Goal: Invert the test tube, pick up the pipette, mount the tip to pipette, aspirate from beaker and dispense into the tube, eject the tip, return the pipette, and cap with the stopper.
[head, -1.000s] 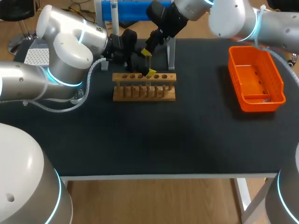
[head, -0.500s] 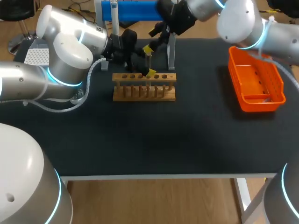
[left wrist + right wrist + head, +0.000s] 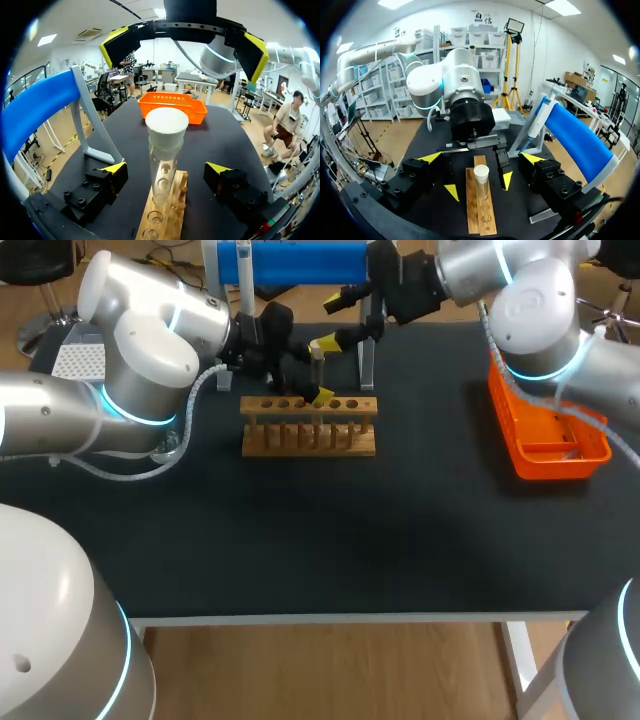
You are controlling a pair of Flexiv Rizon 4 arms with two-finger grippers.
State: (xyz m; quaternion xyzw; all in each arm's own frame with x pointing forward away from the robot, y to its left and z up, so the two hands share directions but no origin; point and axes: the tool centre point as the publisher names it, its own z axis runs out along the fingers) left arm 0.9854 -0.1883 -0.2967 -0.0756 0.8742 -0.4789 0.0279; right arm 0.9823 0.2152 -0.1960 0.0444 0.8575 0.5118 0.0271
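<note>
Two grippers face each other over one wooden rack (image 3: 310, 427), which stands toward the far side of a black worktop (image 3: 400, 530). The worktop's cover is flat, dull and dark, with no sheen.

The rack is pale brown wood. It has a long top bar drilled with a row of round holes, thin uprights below, and a plain base. One clear glass tube (image 3: 163, 170) stands upright in a hole of the rack. A round, cream stopper (image 3: 166, 125) with a smooth matte face closes its top.

The left gripper (image 3: 165, 169) sits level with the tube, just above the rack. Its black fingers with yellow tips are spread to either side of the glass and touch neither side. The right gripper (image 3: 481, 158) hangs above and behind the rack, pointing toward the stopper. Its fingers are also wide apart and hold nothing.

Just behind the rack is a stand (image 3: 290, 262), a glossy blue cylinder carried on pale angled legs. Well off to the rack's right-arm side lies a bright orange plastic basket (image 3: 560, 465), rectangular, with slotted walls and a rolled rim.
</note>
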